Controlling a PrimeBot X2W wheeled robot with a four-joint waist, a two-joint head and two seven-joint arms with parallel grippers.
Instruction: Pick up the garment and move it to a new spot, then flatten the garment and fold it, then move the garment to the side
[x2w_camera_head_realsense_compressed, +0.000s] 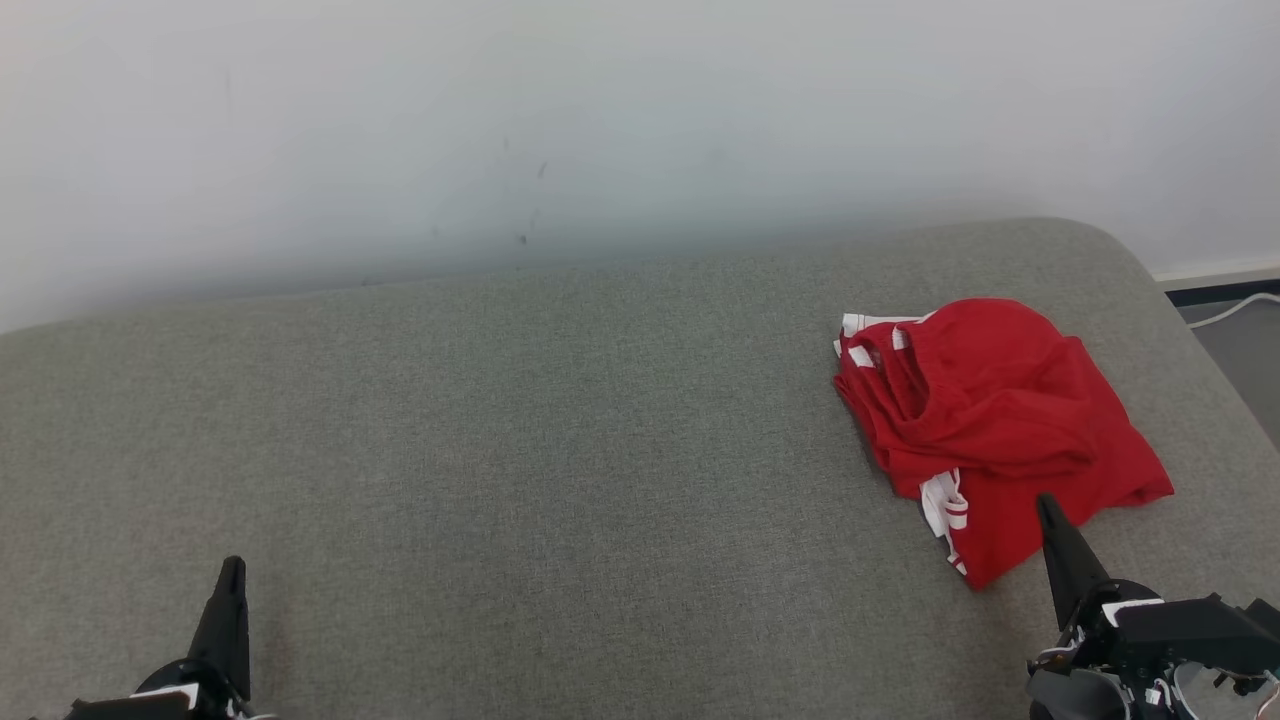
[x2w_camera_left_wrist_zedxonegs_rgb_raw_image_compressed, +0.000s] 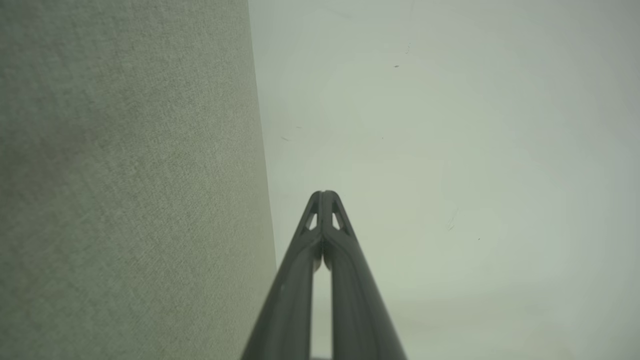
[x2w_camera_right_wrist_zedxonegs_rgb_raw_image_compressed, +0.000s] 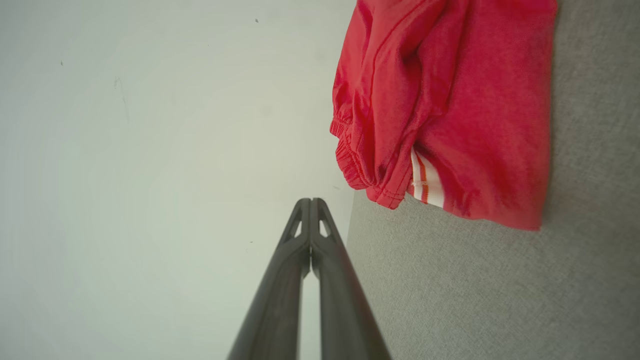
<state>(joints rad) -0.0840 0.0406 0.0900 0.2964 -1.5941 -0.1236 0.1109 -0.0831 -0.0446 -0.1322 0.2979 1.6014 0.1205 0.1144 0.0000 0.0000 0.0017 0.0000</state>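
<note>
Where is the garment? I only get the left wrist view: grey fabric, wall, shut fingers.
Observer: The red garment lies bunched on the grey cushion, far over on the robot's right.
Operator: Right side holding it?
Observer: No. The right gripper is shut and empty, its tip just short of the garment's near edge.
Operator: And my arm, how far off?
Observer: The left gripper is at the lower left of the head view, most of the cushion's width away from the garment.
</note>
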